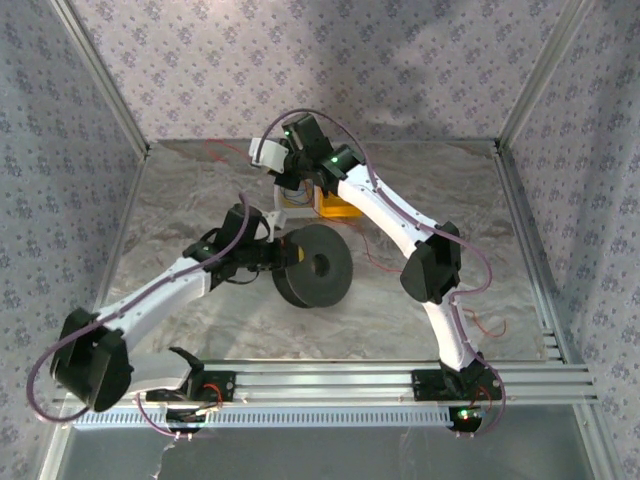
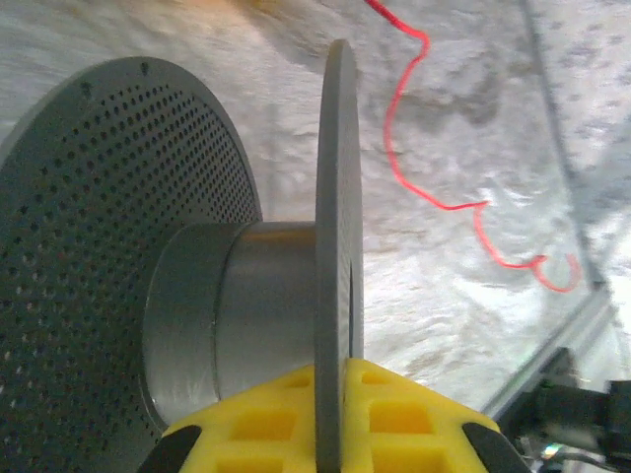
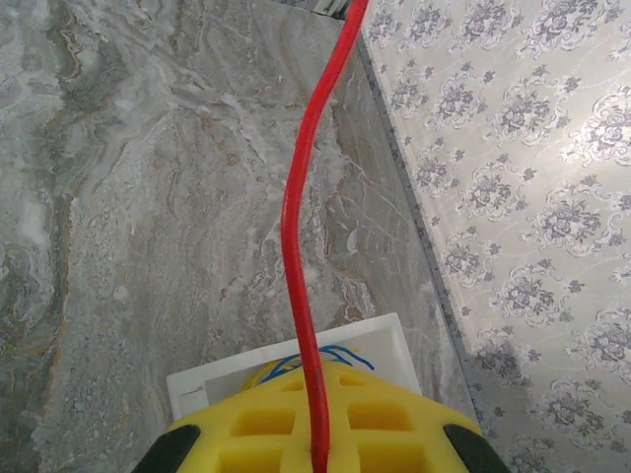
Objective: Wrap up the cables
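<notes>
The right gripper is closed, its yellow pads pinching the red cable, which rises from between them across the right wrist view. A white tray holding blue wire lies just beyond the pads on the marbled table. The left gripper is clamped on the thin edge of one flange of the black spool. The spool is held tilted over mid-table. Beyond it, a loose stretch of cable lies kinked on the table surface.
</notes>
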You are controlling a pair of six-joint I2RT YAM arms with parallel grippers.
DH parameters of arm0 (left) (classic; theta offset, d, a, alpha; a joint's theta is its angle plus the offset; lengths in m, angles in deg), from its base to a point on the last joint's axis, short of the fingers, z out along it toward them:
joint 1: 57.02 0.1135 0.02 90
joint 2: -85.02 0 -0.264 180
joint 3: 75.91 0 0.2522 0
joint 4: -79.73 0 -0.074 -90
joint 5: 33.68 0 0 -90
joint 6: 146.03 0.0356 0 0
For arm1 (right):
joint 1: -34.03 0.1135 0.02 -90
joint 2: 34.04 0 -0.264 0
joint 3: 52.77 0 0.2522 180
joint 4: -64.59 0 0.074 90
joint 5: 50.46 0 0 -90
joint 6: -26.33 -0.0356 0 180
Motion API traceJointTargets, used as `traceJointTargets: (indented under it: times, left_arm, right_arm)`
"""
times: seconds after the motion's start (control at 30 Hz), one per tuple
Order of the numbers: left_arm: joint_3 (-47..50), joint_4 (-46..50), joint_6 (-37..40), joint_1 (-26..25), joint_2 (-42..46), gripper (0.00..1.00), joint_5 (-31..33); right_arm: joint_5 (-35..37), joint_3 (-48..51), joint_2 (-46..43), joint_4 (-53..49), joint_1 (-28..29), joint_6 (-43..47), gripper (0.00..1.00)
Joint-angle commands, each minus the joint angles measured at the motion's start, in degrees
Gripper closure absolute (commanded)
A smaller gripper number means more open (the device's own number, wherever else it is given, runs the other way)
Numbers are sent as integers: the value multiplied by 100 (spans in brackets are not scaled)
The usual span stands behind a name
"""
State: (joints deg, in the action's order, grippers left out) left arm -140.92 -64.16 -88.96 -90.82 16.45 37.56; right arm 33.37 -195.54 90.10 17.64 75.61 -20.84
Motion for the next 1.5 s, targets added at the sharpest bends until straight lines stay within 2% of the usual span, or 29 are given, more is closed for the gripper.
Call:
traceJointTargets:
  times: [0.0,0.17,0.3,0.4,0.67,1.0,1.47]
  left_arm:
    - [-527,2645,813,56,338,100,1749]
    - [-1298,3629,1011,45,582,100,3017]
    - [-1546,3677,1089,55,476,100,3793]
    - [-1539,3422,1096,70,320,100,4126]
    - [-1530,2657,1181,530,-100,100,3727]
    - [-1384,2143,1432,1144,-160,100,2916]
    - [-1394,1940,1535,1236,-490,100,2727]
  right_arm:
    - [-6,-21,-217,100,-29,-152,100]
    - [44,-33,-158,126,-21,-175,100]
    - [55,-141,-53,99,-21,-222,100]
    - [47,-221,26,52,-9,-228,100]
    - [19,-216,119,14,8,-263,100]
    - [-3,-220,222,-3,34,-297,100]
    - [77,-219,234,-95,39,-278,100]
